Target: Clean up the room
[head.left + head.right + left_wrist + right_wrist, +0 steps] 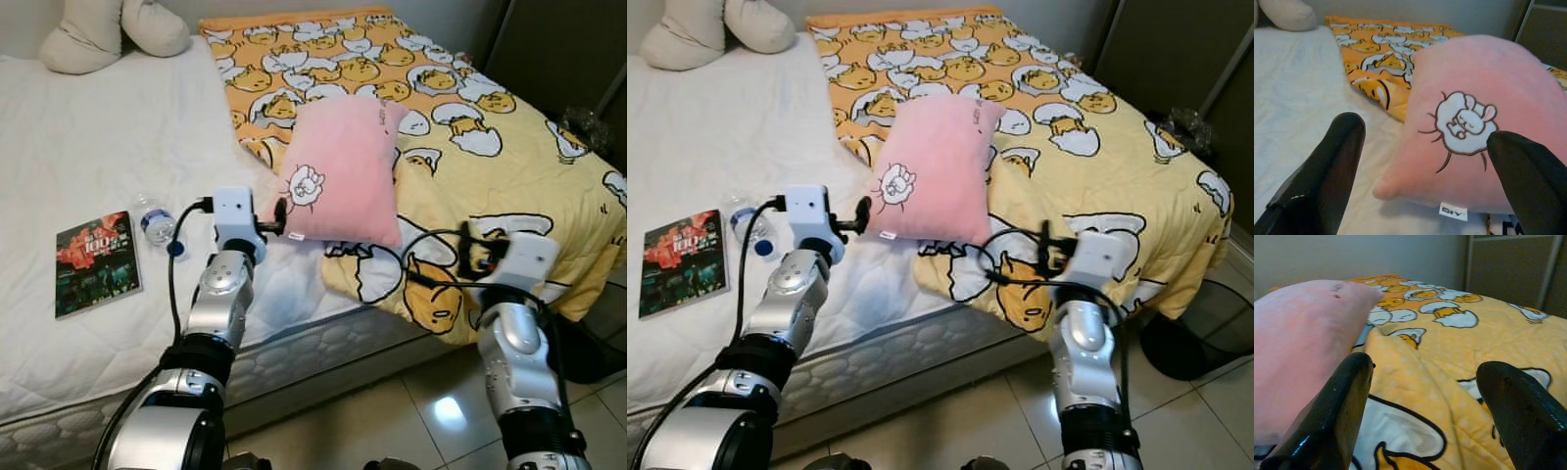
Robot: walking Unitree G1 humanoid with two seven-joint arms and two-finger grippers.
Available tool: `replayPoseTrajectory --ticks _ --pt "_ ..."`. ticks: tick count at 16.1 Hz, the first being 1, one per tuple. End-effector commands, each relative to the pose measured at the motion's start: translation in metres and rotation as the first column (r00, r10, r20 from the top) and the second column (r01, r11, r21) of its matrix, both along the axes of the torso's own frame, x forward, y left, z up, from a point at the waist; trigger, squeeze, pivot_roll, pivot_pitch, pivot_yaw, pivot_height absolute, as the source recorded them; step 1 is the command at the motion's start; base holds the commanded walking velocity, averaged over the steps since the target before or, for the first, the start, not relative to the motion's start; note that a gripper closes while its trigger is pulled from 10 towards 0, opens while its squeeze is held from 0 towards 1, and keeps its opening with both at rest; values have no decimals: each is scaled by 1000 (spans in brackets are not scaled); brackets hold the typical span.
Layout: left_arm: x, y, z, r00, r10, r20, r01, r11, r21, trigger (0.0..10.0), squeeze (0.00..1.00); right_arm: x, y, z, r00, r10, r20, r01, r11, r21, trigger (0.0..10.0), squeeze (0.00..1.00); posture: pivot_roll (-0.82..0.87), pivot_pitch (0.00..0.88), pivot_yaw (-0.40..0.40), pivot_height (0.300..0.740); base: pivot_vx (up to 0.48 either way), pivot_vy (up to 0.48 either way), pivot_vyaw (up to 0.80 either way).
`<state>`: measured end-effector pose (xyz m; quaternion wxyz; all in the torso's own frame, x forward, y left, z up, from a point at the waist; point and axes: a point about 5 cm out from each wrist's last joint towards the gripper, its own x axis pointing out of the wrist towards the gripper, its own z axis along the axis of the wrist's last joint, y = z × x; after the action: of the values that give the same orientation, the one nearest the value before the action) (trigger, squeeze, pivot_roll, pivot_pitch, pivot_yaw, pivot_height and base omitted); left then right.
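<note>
A pink pillow (343, 171) with a bunny picture lies on the bed, partly on the yellow egg-print blanket (470, 108). My left gripper (282, 217) is open and level with the pillow's near left corner, just short of it. In the left wrist view the pillow (1474, 122) sits between and beyond the two black fingers (1327, 171). My right gripper (468, 250) is open over the blanket's near edge, to the right of the pillow. The right wrist view shows the blanket (1449, 342) ahead and the pillow (1298, 333) off to one side.
A book (96, 262) and a water bottle (155, 223) lie on the white mattress (88, 147) left of my left arm. A beige cushion (108, 29) rests at the bed's head. A dark basket (1205, 323) stands on the tiled floor at the right.
</note>
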<state>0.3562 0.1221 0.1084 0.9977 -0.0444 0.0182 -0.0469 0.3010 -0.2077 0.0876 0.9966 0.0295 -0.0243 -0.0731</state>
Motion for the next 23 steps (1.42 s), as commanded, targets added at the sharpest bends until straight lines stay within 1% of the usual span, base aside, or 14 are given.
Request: replayPoseTrajectory --ticks 1,3,6,7,9,13,15,16,17,18,19,20,22,23 --pt "1 -4 8 999 -7 46 7 1000 16 10000 0 5 3 10 999 28 35 -27 999 -22 10000 0 -96 0 13 740 480 0 0" --pt "1 -5 9 999 -11 49 10 1000 21 10000 0 6 6 13 998 51 44 -50 998 -31 10000 0 -95 0 11 740 480 0 478" --pt "2 -7 10 999 -16 51 15 1000 14 10000 0 7 2 10 999 32 23 -31 999 -27 10000 0 -95 0 11 740 480 0 485" --pt "2 -9 11 999 -15 52 15 1000 13 10000 0 8 1 8 1000 21 6 -21 1000 -17 10000 0 -95 0 11 740 480 0 0" --pt "3 -8 13 998 0 57 0 1000 4 10000 0 8 2 8 1000 28 6 -28 999 -24 10000 0 -100 0 18 740 480 0 0" --pt "3 -9 14 998 1 59 -1 1000 3 10000 0 7 2 9 999 33 8 -33 999 -26 10000 0 -103 0 20 740 480 0 0" --pt "4 -9 15 998 3 59 -3 1000 -9 10000 0 11 -2 15 999 35 20 -34 999 -30 10000 0 -104 0 19 740 480 0 0" --pt "5 -8 16 998 16 60 -16 1000 0 10000 0 15 -4 20 999 35 26 -35 999 -11 10000 0 -105 0 22 740 480 0 0" --pt "9 -3 18 997 50 51 -50 999 1 10000 0 21 -6 26 999 36 31 -36 999 17 10000 0 -108 0 22 740 281 0 0" --pt "13 1 19 997 70 20 -70 997 -27 10000 0 27 -6 34 998 43 39 -45 998 38 10000 0 -108 0 21 740 0 0 0" --pt "21 7 24 997 74 -14 -75 997 -30 10000 0 36 -7 46 997 50 57 -54 996 75 10000 0 -107 0 18 740 0 0 0" --pt "28 14 32 997 77 -20 -78 997 -14 10000 0 43 -7 55 996 58 64 -64 994 91 10000 0 -106 0 16 740 0 0 0" --pt "40 29 49 997 78 -29 -79 997 -13 10000 0 49 -10 63 995 70 68 -79 986 144 10000 0 -103 0 18 740 0 0 0" --pt "44 32 52 996 69 -52 -70 997 -28 10000 0 51 -11 61 997 69 47 -77 979 188 10000 0 -106 0 24 740 0 0 0"
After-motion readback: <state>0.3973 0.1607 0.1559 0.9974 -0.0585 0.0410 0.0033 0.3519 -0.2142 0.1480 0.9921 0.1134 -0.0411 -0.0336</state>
